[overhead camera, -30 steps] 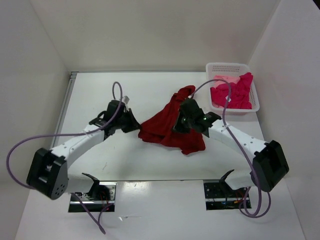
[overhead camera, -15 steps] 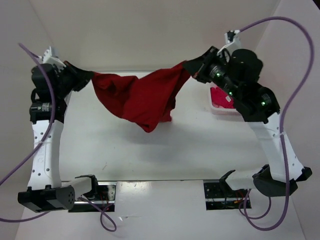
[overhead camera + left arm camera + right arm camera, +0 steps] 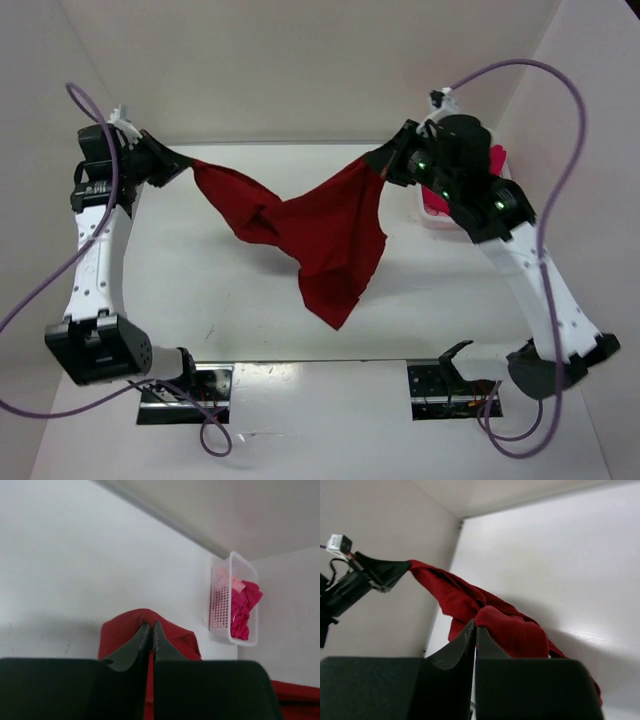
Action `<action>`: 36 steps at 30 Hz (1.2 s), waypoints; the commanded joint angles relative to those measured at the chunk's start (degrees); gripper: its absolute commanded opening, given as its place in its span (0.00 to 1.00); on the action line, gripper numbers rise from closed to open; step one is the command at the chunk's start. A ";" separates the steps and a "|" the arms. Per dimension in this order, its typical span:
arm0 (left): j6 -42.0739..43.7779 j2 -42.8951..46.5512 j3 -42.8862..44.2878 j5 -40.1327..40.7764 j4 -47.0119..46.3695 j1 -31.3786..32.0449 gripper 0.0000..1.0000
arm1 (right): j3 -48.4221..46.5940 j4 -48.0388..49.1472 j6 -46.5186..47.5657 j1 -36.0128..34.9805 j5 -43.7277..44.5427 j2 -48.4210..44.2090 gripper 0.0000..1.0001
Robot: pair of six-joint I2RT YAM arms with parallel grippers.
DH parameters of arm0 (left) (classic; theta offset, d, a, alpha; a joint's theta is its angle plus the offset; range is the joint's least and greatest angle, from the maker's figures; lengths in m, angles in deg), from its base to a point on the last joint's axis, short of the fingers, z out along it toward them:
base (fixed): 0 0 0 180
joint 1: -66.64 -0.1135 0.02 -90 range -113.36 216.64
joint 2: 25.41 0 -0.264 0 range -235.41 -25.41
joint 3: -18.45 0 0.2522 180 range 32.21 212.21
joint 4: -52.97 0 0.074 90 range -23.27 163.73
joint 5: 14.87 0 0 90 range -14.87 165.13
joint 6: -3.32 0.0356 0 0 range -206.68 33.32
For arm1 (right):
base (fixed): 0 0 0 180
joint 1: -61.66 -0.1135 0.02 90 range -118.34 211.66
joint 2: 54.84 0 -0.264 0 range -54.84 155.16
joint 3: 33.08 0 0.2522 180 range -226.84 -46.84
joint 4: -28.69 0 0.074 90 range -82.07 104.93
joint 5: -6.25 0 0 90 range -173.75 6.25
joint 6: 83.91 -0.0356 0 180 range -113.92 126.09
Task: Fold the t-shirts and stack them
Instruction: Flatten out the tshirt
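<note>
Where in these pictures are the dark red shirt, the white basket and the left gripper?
dark red shirt [image 3: 330, 232], top view, middle of the cloth
white basket [image 3: 219, 600], left wrist view, perforated side wall
left gripper [image 3: 183, 166], top view, between its fingertips

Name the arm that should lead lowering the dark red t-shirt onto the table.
Right, probably. The right claw, shut on the dark red t-shirt, hangs over the table with most of the cloth drooping near it; the left claw grips a corner out by the table's left edge.
</note>
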 commanded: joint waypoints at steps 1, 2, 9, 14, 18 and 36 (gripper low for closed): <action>-2.93 -6.37 0.71 -6.97 -6.97 -0.62 0.07 | -3.16 6.18 1.12 3.24 -2.35 9.37 0.00; -3.61 -7.24 2.43 -7.43 -7.54 -0.62 0.07 | -6.82 5.58 1.38 3.83 -2.80 12.07 0.00; -10.96 -9.98 11.29 -16.86 -11.35 -6.23 0.07 | -31.90 2.84 2.38 4.06 -3.75 18.61 0.00; -14.17 -9.98 12.08 -20.68 -15.03 -10.85 0.07 | -34.19 1.96 3.05 4.06 -5.72 15.16 0.00; -15.23 -11.40 8.21 -23.12 -17.55 -13.53 0.07 | -10.36 3.79 3.05 4.06 -5.95 4.31 0.00; 3.70 -13.67 2.33 -3.18 -1.07 -8.56 0.08 | 38.70 7.34 3.56 17.42 -1.25 -0.81 0.00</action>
